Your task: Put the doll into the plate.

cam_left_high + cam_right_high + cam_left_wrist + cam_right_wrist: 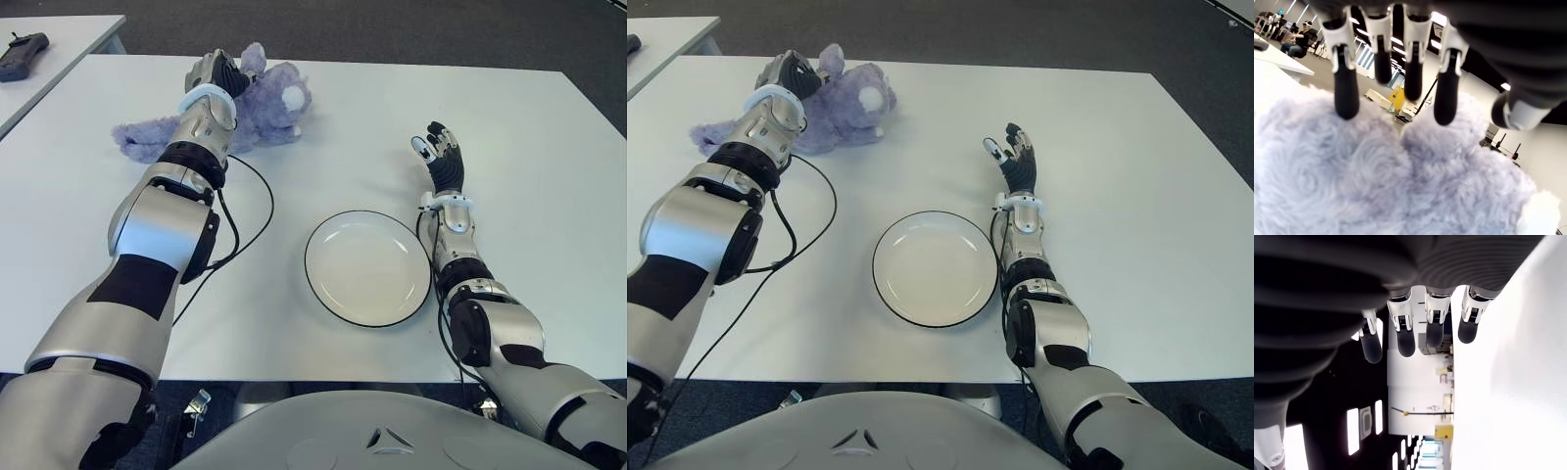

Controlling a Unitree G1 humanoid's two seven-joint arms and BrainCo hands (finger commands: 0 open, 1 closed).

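We see the fluffy purple doll [266, 103] lying on the white table [549, 176], at about eleven o'clock from the empty plate [368, 266]. Our left hand [217, 74] is on the doll, its fingers [1346, 93] spread and touching the fur without gripping. Our right hand [438, 155] is at two o'clock from the plate, fingers loose, holding nothing.

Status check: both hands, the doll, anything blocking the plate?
Left hand over purple plush doll, fingers open, no grasp yet. Right hand open, idle beside plate. Plate empty, path clear.
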